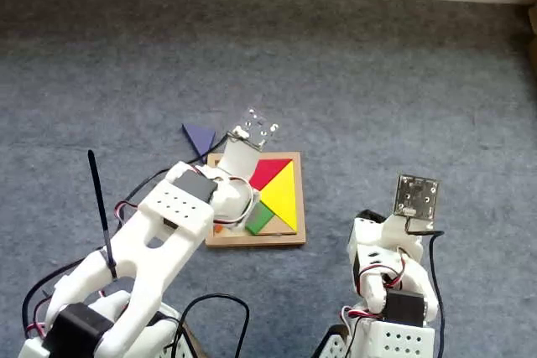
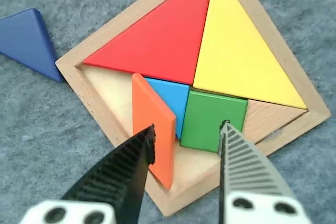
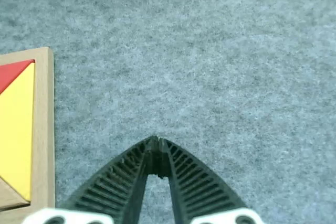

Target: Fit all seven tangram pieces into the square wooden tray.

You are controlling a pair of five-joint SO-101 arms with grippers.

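The square wooden tray [image 2: 68, 66] holds a red triangle [image 2: 163, 35], a yellow triangle [image 2: 236, 61], a green square [image 2: 212, 121] and a small light-blue triangle [image 2: 168, 95]. An orange parallelogram [image 2: 155, 124] lies tilted in the tray, one edge propped on the light-blue piece. My left gripper [image 2: 188, 128] hovers open just above it, the black finger [image 2: 139, 153] at the orange edge. A dark blue triangle [image 2: 26, 40] rests on the carpet outside the tray's corner. My right gripper [image 3: 157, 142] is shut, holding nothing, over bare carpet beside the tray [image 3: 44, 129].
In the high view the left arm [image 1: 168, 224] covers the tray's [image 1: 252, 241] left half, with the dark blue triangle [image 1: 200, 136] just beyond its far left corner. The right arm [image 1: 394, 274] stands to the tray's right. Grey carpet lies all around.
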